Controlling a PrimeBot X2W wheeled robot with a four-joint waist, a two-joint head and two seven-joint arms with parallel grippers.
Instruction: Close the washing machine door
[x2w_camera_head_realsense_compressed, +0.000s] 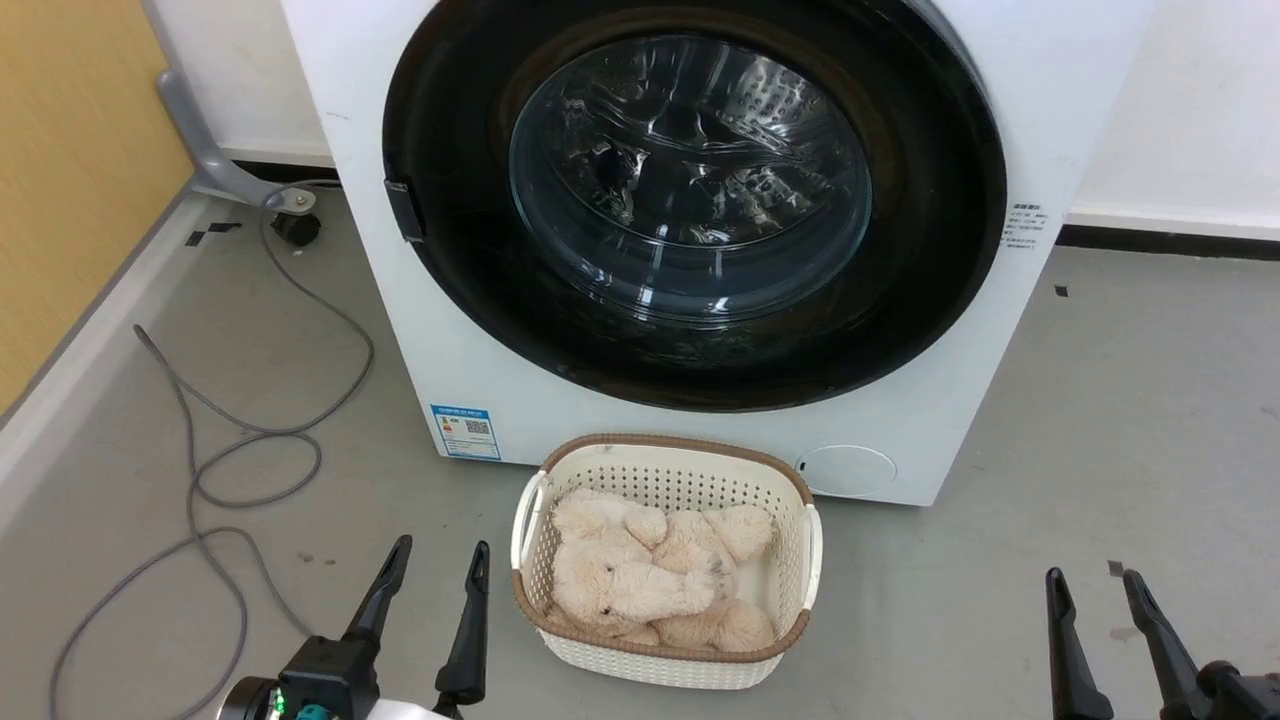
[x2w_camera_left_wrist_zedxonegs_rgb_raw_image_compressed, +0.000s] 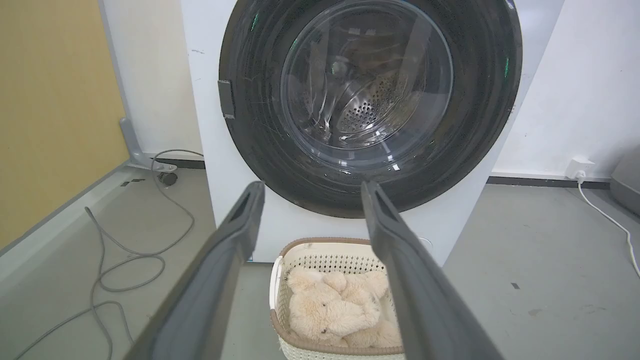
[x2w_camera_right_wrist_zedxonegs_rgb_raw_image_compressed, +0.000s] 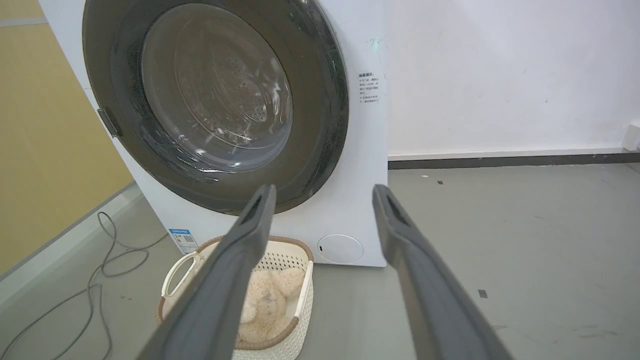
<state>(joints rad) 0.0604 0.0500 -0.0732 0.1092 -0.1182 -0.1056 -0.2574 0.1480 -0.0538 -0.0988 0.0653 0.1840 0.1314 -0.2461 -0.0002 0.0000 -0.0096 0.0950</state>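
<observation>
The washing machine door (x2w_camera_head_realsense_compressed: 695, 200) is sitting flat against the front of the washing machine (x2w_camera_head_realsense_compressed: 480, 380), its black ring covering most of the white panel's width and its clear glass bowl showing the steel drum behind. A small dark catch (x2w_camera_head_realsense_compressed: 403, 210) is showing on the door's left rim in the head view. Low on the machine's front, a blue sticker (x2w_camera_head_realsense_compressed: 465, 432) is sitting at the left and a round cap (x2w_camera_head_realsense_compressed: 847, 470) at the right.

Just in front of the machine, a white basket (x2w_camera_head_realsense_compressed: 660, 470) with a brown rim is standing on the grey floor (x2w_camera_head_realsense_compressed: 1100, 420), holding a beige plush toy (x2w_camera_head_realsense_compressed: 650, 585). A grey cable (x2w_camera_head_realsense_compressed: 200, 470) is looping across the floor to the left of the machine.

The left tool (x2w_camera_head_realsense_compressed: 441, 548) is hanging at the lower left of the head view, beside the basket, fingers spread and gripping nothing; its wrist view is looking between those fingers (x2w_camera_left_wrist_zedxonegs_rgb_raw_image_compressed: 235, 260) at the door and basket. The right tool (x2w_camera_head_realsense_compressed: 1091, 576) is hanging at the lower right, well apart from the machine, likewise released and empty, with its fingers (x2w_camera_right_wrist_zedxonegs_rgb_raw_image_compressed: 415, 270) framing the machine's lower right corner.
</observation>
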